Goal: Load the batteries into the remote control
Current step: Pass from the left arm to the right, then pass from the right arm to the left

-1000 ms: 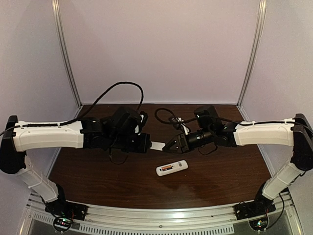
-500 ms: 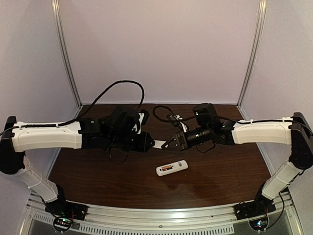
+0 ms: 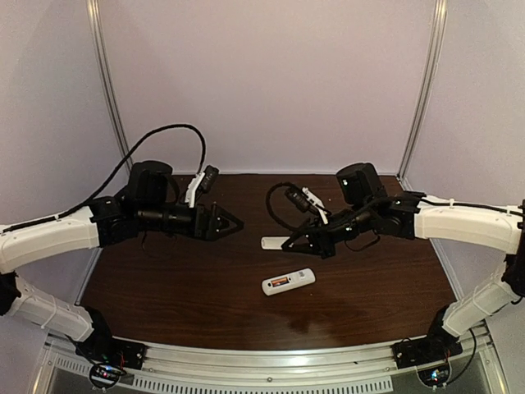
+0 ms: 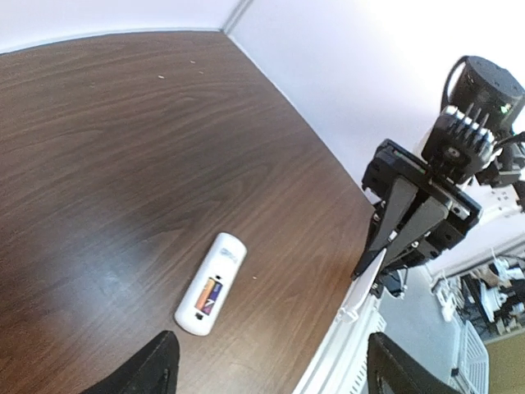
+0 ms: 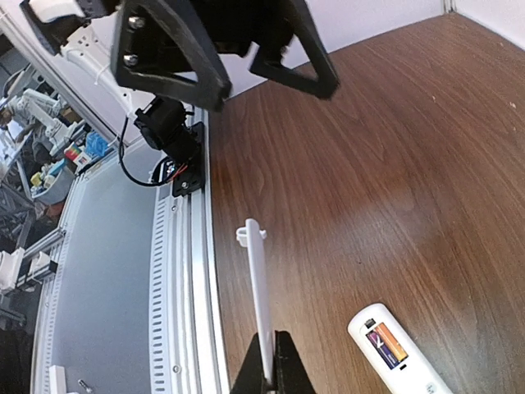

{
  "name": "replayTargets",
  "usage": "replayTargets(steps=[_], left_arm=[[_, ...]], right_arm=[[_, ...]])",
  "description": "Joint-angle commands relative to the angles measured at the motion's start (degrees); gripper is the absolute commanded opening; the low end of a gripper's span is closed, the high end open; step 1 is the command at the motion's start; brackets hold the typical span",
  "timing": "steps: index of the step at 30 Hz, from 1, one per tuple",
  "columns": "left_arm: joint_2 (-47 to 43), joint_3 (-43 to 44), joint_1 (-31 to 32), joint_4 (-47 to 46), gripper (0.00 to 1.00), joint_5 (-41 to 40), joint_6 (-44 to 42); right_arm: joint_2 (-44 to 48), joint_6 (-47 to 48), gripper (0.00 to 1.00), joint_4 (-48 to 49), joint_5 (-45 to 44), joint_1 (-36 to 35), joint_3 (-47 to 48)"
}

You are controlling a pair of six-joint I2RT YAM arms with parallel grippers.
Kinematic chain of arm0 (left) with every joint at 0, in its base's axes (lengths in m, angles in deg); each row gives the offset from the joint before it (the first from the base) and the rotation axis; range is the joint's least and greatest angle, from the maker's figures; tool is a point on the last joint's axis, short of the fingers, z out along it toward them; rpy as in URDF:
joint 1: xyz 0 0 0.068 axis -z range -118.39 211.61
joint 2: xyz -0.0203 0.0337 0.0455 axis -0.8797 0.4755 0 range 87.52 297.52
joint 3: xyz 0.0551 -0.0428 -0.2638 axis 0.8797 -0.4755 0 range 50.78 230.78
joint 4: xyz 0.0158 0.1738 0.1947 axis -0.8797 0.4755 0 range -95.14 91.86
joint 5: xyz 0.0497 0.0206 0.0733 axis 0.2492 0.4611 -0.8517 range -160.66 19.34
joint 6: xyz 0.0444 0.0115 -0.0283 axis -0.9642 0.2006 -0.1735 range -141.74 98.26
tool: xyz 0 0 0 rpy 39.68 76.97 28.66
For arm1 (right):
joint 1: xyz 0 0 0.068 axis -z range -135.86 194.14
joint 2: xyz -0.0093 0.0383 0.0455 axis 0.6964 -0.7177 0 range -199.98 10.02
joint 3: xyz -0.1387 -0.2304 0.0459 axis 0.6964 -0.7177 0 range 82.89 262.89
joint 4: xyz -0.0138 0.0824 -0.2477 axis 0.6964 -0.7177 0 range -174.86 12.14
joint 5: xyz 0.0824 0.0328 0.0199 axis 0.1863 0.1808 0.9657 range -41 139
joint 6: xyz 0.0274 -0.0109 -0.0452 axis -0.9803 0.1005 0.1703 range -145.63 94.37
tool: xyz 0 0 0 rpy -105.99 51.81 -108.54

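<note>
The white remote control [image 3: 289,281] lies back-up on the dark wooden table, near the front middle. Its bay is uncovered, with the orange-red batteries [image 4: 209,297] lying inside; they also show in the right wrist view [image 5: 387,345]. My right gripper [image 3: 292,244] hangs above and behind the remote, shut on one end of the thin white cover piece [image 3: 273,243], which sticks out leftward from the fingers [image 5: 256,287]. My left gripper [image 3: 234,222] is open and holds nothing, well left of the cover. From the left wrist view the remote [image 4: 211,283] lies ahead of those open fingers [image 4: 156,369].
A ribbed aluminium rail [image 3: 271,365] runs along the table's near edge. Pale walls with metal posts [image 3: 111,90] close in the back and sides. Black cables [image 3: 164,135] loop above both wrists.
My left gripper opened, let go of the cover piece and drew back to the left. My right gripper shut on the cover and now holds it alone. The remote has not moved.
</note>
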Motion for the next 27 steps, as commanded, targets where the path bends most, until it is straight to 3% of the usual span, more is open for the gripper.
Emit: replayTargets(steps=[1,4,12,27], left_arm=[[4.5,0.2,-0.6,-6.0,0.78,21.1,-3.0],[7.7,0.3,-0.6,-10.7,0.75,30.6,-1.6],[10.1,-3.0,-0.5,-24.1,0.73,43.1,6.4],[16.0,-1.8,4.4,-27.8,0.66,49.6,10.3]], right_arm=[[2.6,14.9,0.0,-8.2,-1.4,-2.1,3.1],[3.6,18.3,0.0,-10.0,-3.2,-4.2,3.9],[5.4,22.4,0.0,-13.8,-7.6,-9.5,5.3],[7.0,26.3,0.0,-16.4,-15.9,-14.8,8.6]])
